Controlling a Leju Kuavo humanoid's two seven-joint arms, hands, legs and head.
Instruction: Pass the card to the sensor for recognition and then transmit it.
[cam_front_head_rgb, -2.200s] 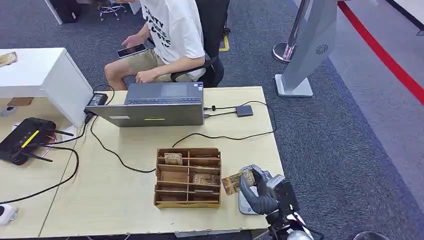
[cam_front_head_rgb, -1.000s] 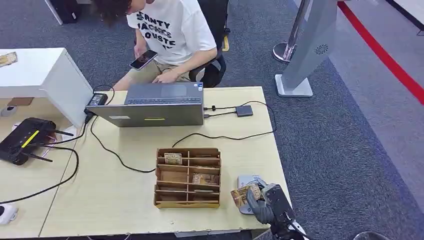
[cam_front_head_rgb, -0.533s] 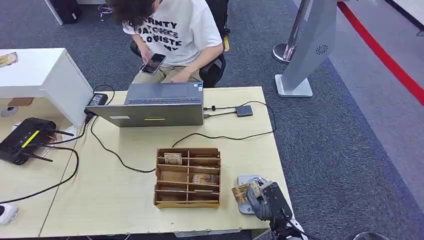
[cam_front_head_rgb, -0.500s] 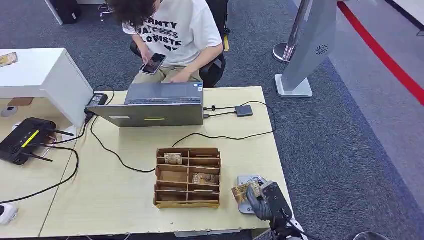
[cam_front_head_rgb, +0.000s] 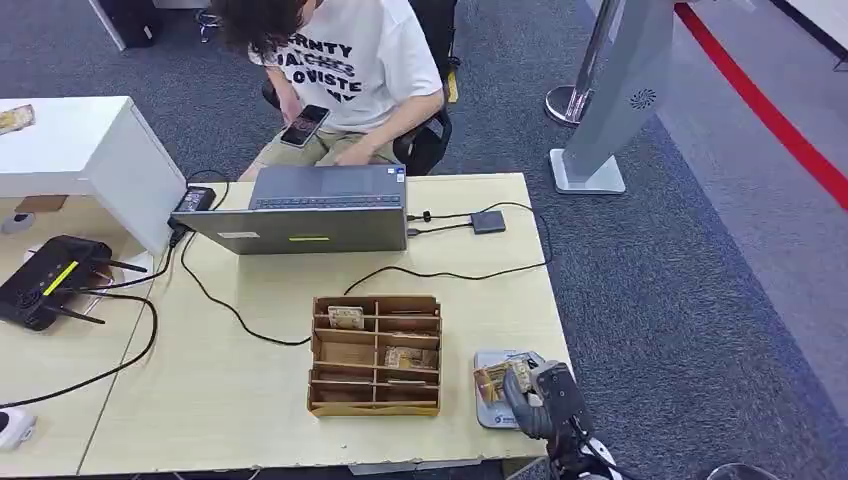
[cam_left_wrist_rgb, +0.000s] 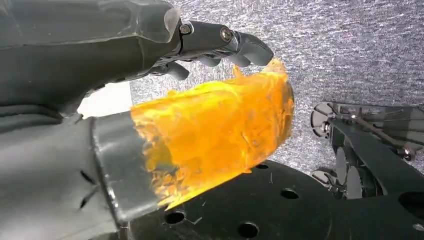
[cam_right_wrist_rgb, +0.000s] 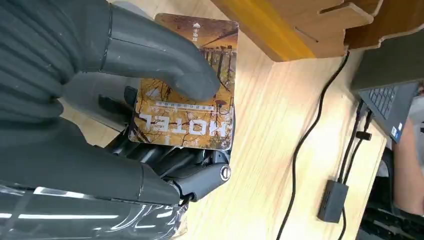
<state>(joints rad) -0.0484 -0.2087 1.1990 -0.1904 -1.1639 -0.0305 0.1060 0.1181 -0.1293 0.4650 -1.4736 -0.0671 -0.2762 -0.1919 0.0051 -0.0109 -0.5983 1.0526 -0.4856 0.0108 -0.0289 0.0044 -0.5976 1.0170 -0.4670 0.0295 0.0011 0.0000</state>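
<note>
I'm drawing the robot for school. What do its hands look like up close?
The right hand is dark grey, with a ribbed cover, a thick smooth grey thumb and darker fingers joined by small silver screws. Clear shiny plastic wraps the wrist. The left hand is the same grey with dark fingers, but its thumb is wrapped in crinkly orange tape.

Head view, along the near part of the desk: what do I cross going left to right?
Black router → dark cable → wooden organizer → card held over the grey sensor pad → right hand, then the carpet.
</note>
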